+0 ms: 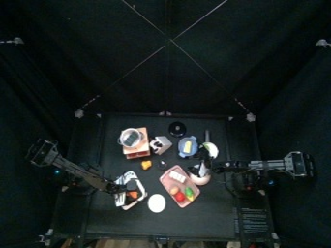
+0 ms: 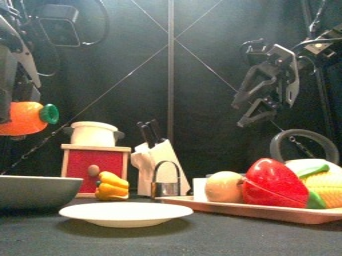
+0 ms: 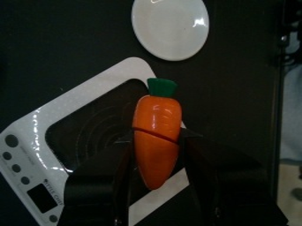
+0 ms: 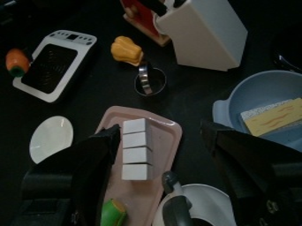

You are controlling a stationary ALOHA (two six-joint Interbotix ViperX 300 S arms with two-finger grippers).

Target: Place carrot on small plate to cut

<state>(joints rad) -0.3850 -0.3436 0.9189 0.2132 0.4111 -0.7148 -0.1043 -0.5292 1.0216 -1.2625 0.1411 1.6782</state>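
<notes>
My left gripper (image 3: 158, 163) is shut on an orange carrot (image 3: 158, 139) with a green top and holds it in the air above a white toy hob (image 3: 65, 132). In the front view the carrot (image 2: 24, 117) hangs high at the far left, well above the table. The small white plate (image 2: 127, 213) lies empty at the table's front, to the right of the carrot; it also shows in the left wrist view (image 3: 170, 26) and the top view (image 1: 157, 202). My right gripper (image 4: 160, 181) is open and empty to the right of the pink tray (image 4: 160, 132).
The pink tray (image 2: 254, 211) holds a red pepper (image 2: 274, 182) and other toy foods. A white knife block (image 2: 158, 160), a metal ring (image 2: 166, 181), a yellow pepper (image 2: 112, 185) and a red box (image 2: 91, 163) stand behind the plate. A blue bowl (image 4: 266, 106) is at the right.
</notes>
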